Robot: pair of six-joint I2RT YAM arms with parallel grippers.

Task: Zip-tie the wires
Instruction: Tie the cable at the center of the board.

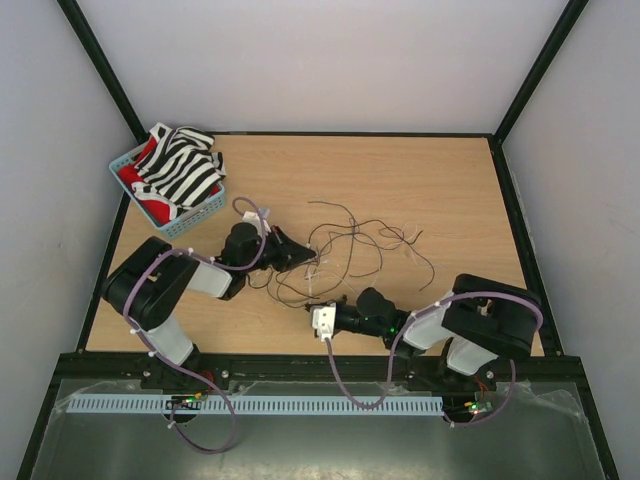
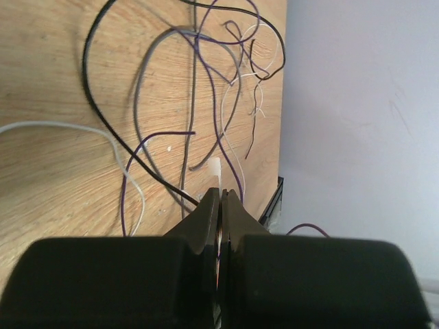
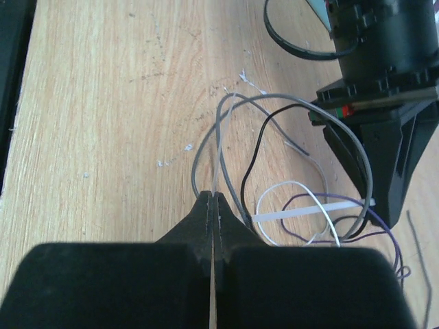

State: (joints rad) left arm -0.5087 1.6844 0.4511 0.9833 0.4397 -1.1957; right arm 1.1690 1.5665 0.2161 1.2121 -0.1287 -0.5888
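Observation:
The wires (image 1: 355,240) are a loose tangle of thin dark, purple and pale strands on the wooden table; they also show in the left wrist view (image 2: 199,89) and the right wrist view (image 3: 257,140). My left gripper (image 1: 305,258) is at the tangle's left edge, shut (image 2: 223,192) on a white zip tie (image 2: 216,168) whose stub sticks out past the tips. In the right wrist view the zip tie (image 3: 309,211) lies as a flat strip running to the left gripper's tip (image 3: 384,199). My right gripper (image 1: 316,320) (image 3: 214,195) is shut on a pale grey wire (image 3: 221,137).
A blue basket (image 1: 190,222) holding a black-and-white striped cloth (image 1: 185,170) and a red item stands at the back left. White crumbs (image 3: 186,147) dot the table. The black frame rail (image 1: 300,365) runs along the near edge.

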